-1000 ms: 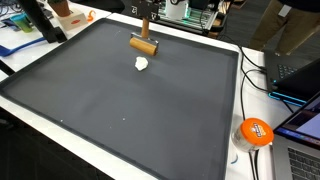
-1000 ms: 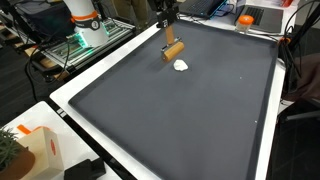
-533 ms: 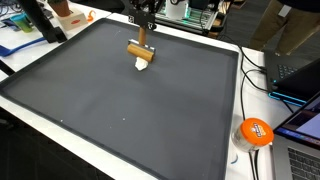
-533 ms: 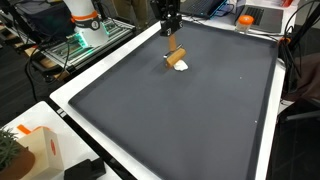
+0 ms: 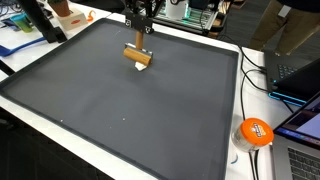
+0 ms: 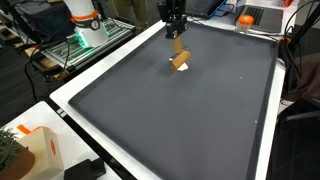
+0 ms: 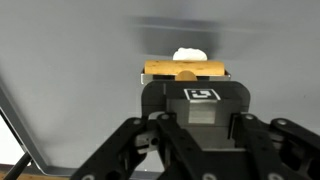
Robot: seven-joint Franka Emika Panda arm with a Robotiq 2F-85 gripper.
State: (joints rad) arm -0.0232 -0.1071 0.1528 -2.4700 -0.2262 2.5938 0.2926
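In both exterior views my gripper (image 5: 140, 28) (image 6: 174, 30) is shut on the upright handle of a wooden tool with a short roller head (image 5: 138, 56) (image 6: 181, 58). The head rests low on the dark grey mat (image 5: 120, 110) (image 6: 180, 120), against a small white lump (image 6: 176, 68) that is mostly hidden behind the head in an exterior view. In the wrist view my gripper (image 7: 202, 112) clamps a grey piece carrying a black-and-white tag (image 7: 202, 94). Past it lies the wooden head (image 7: 185, 69), with the white lump (image 7: 188, 54) just beyond.
A white border (image 5: 240, 100) frames the mat. An orange round object (image 5: 255, 131), cables and laptops (image 5: 300, 120) sit off one side. A white-and-orange robot base (image 6: 85, 20) and a box (image 6: 30, 150) stand beyond the mat's edges.
My gripper has carried the wooden tool across the mat toward the white lump. The head, apart from the lump a second ago, now sits against it.
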